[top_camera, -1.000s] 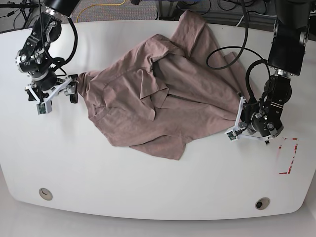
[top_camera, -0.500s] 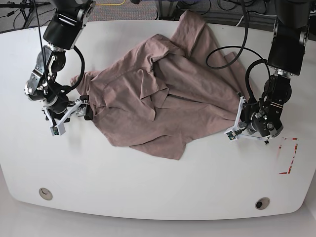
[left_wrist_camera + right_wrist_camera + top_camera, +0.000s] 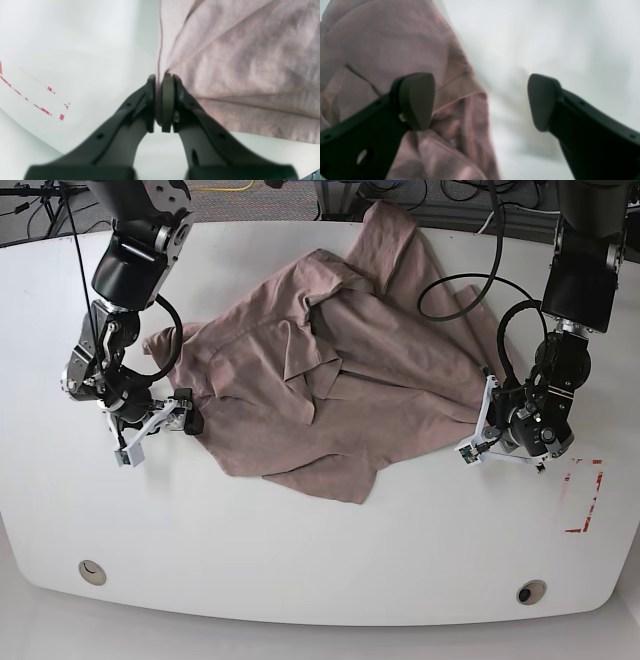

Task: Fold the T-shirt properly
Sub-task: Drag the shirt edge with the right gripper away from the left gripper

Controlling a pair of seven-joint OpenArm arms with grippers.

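A crumpled T-shirt [image 3: 330,370] lies mid-table, its edge pinched by the left gripper [image 3: 162,100], while the right gripper [image 3: 480,100] hangs spread wide at the opposite edge, which it likely must clamp before spreading the cloth flat.

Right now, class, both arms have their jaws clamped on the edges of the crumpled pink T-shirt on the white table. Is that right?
Not quite. Only the left gripper is clamped on the T-shirt. The right gripper has its jaws wide apart at the shirt's other edge, gripping nothing, as the right wrist view shows. The shirt is crumpled on the white table.
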